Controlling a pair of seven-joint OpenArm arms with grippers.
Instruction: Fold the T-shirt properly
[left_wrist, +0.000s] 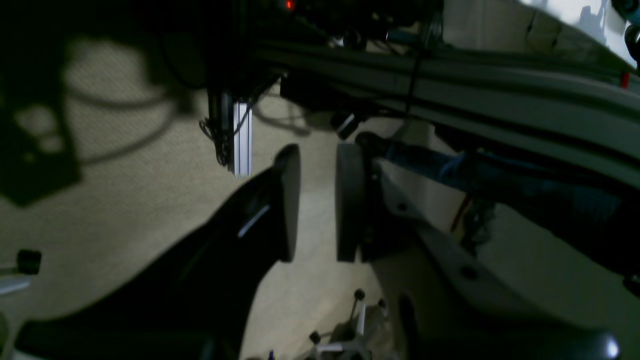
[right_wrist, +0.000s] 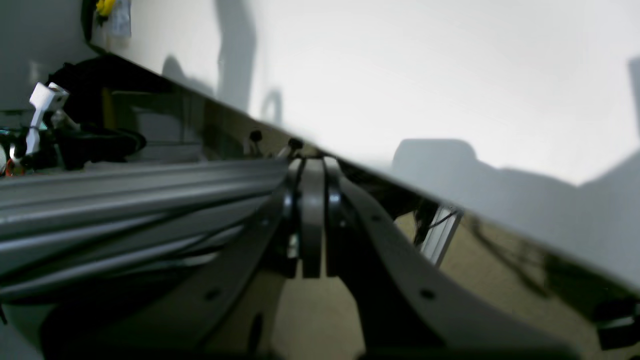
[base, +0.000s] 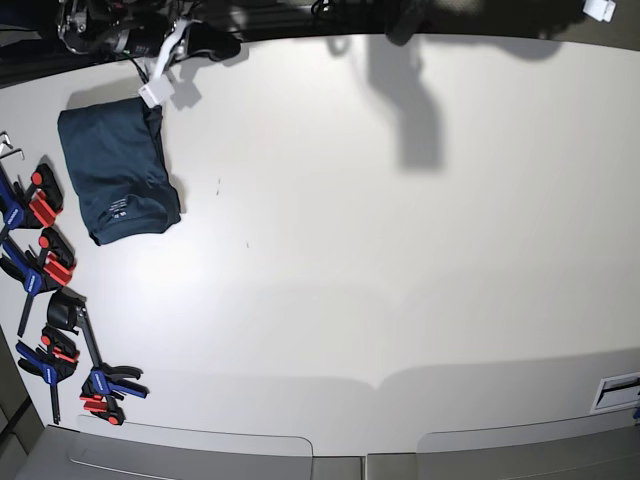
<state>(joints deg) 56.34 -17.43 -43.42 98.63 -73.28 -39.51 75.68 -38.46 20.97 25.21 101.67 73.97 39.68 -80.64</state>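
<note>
The T-shirt (base: 117, 172) lies folded into a compact dark navy bundle near the far left corner of the white table (base: 380, 260) in the base view, with its small pale label showing on the upper face toward the nearer end. A white tag-like piece (base: 152, 92) of my right gripper hangs over its far right corner, just below a tangle of dark cables and hardware at the table's back edge. To the left of the shirt and running down that table edge is a row of clamps (base: 45, 262) with red and blue handles, close to the cloth but not on it. The rest of the tabletop carries only broad shadows. Part of my right gripper reaches just over the table's edge in the base view. My left gripper (left_wrist: 318, 202) is seen from its wrist camera with the two dark pads standing apart, a clear gap between them and nothing in it; behind it is beige carpeted floor and a grey aluminium frame rail (left_wrist: 500, 100). My right gripper (right_wrist: 313, 220) has its pads pressed flat together with nothing between them, hanging just past the table's edge, with the grey rail on one side and the floor below.
</note>
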